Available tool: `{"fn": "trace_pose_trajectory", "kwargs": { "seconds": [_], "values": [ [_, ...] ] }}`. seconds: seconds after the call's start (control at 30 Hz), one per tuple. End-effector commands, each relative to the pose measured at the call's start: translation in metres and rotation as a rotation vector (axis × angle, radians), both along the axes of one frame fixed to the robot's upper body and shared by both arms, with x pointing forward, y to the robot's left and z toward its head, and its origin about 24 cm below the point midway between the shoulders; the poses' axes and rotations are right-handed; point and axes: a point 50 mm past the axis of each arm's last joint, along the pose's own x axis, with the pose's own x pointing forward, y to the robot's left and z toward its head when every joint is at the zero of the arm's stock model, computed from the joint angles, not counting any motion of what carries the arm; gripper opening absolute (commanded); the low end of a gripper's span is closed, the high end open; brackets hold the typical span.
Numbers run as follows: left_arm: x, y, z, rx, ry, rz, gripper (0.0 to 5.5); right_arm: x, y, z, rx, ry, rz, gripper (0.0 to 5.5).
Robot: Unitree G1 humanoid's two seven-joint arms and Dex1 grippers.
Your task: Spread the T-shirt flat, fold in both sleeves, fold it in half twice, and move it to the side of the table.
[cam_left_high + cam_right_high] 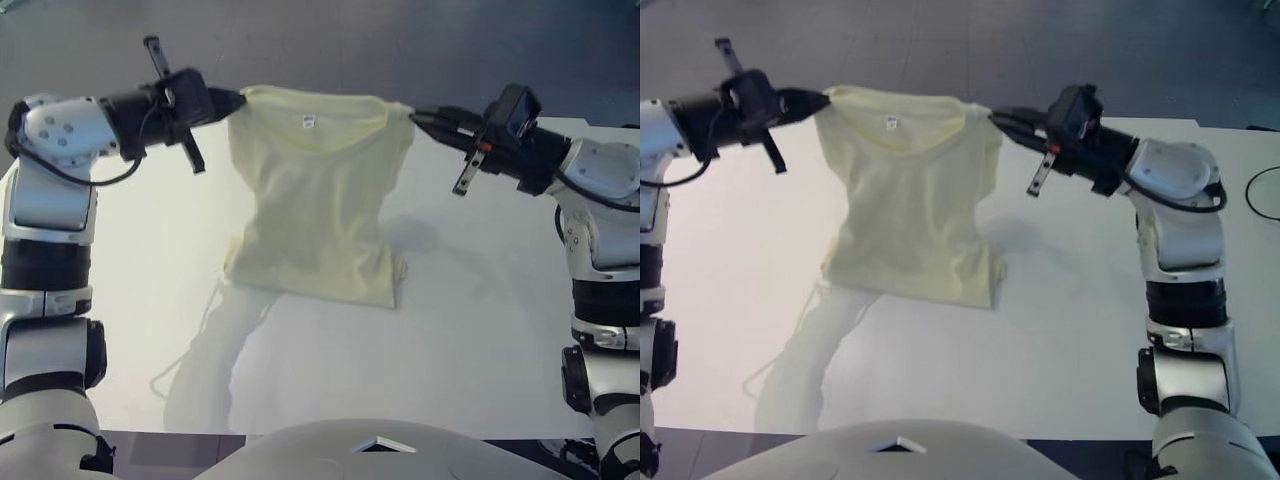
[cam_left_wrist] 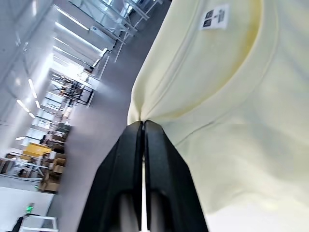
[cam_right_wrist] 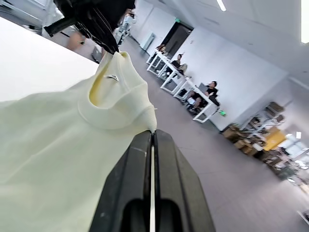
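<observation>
Pale yellow T-shirt hangs between two raised grippers over the white table

Not much else is around. The table point(image 1: 480, 330) is a plain white top, with a dark loop of cable point(image 1: 1262, 195) lying at its far right edge, well apart from the cloth. Grey floor point(image 1: 400, 40) runs off beyond the far side. Nothing stands between the arms and the cloth.

The T-shirt point(image 1: 315, 220) is strung up by its shoulders and droops down, its lower part resting crumpled on the table near the middle. The neck label point(image 1: 308, 122) faces this way inside the collar. The sleeves are bunched into the hanging folds and I cannot pick them out. The hem is folded under itself, so its edge is hard to follow.

Both arms are lifted and bent at the elbow, with the forearms angled inward toward each other. The left gripper point(image 1: 240, 98) has its fingers pinched tight on the left shoulder seam. The right gripper point(image 1: 415, 115) is clamped on the right shoulder at about the same height, the collar sagging between them
</observation>
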Motion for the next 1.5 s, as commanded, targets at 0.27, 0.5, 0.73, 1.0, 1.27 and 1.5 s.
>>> {"fn": "trace_pose_trajectory", "kwargs": {
  "seconds": [0.27, 0.5, 0.73, 1.0, 1.27, 1.5],
  "values": [
    [0.060, -0.019, 0.054, 0.154, -0.273, 0.210, 0.00, 0.076, -0.010, 0.059, -0.116, -0.220, -0.355, 0.03],
    [0.082, -0.026, 0.080, 0.182, -0.444, 0.353, 0.00, 0.096, -0.015, 0.100, -0.150, -0.380, -0.516, 0.03],
    [0.087, -0.025, 0.083, 0.239, -0.495, 0.421, 0.00, 0.100, -0.022, 0.113, -0.186, -0.433, -0.612, 0.03],
    [0.090, -0.026, 0.073, 0.274, -0.462, 0.406, 0.00, 0.102, -0.019, 0.108, -0.187, -0.419, -0.604, 0.03],
    [0.082, -0.033, 0.020, 0.265, -0.232, 0.154, 0.00, 0.103, -0.019, 0.070, -0.176, -0.281, -0.480, 0.03],
    [-0.007, -0.050, -0.047, 0.096, 0.048, -0.308, 0.00, 0.090, -0.030, 0.029, -0.194, -0.126, -0.356, 0.03]
  ]
}}
